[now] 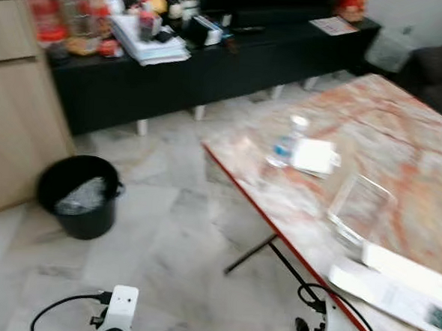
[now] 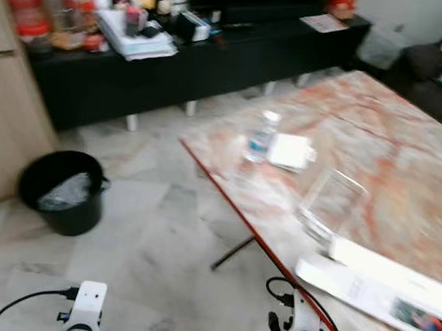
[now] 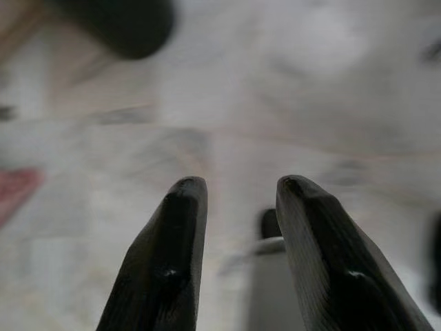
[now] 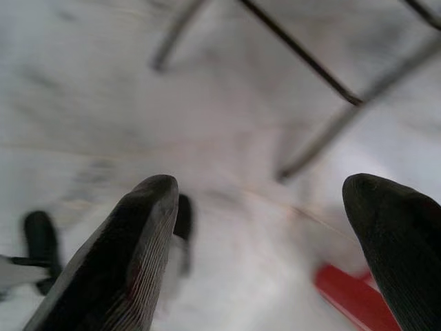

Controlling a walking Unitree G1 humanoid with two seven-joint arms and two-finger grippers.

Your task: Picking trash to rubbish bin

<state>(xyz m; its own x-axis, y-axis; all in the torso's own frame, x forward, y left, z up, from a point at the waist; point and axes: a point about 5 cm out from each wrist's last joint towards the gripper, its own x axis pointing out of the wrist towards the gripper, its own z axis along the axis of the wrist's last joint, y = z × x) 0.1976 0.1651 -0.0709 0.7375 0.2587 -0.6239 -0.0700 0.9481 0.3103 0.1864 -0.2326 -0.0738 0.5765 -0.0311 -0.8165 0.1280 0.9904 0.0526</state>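
Ahead at 1 o'clock, a bottle (image 1: pixel 288 140) stands on the table (image 1: pixel 402 146) near its red-trimmed near edge, touching a white wrapper (image 1: pixel 314 156). At 10 o'clock the bin (image 1: pixel 79 195) stands on open marble floor (image 1: pixel 178 245) by a cabinet (image 1: pixel 18 101). Both arms hang low: left gripper (image 3: pixel 238 200) slightly parted, right gripper (image 4: pixel 265 207) wide apart, both empty

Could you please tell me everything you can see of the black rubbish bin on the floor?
The black rubbish bin is a round, bucket-like container that looks like plastic, standing upright on the pale marble-patterned floor. Its top is open, and something crumpled and light-coloured, perhaps a liner or plastic waste, lies inside. It stands next to a light wooden cabinet, to the robot's left of the marble-topped table, with open floor between them. The picture is blurred, so finer details are unclear.
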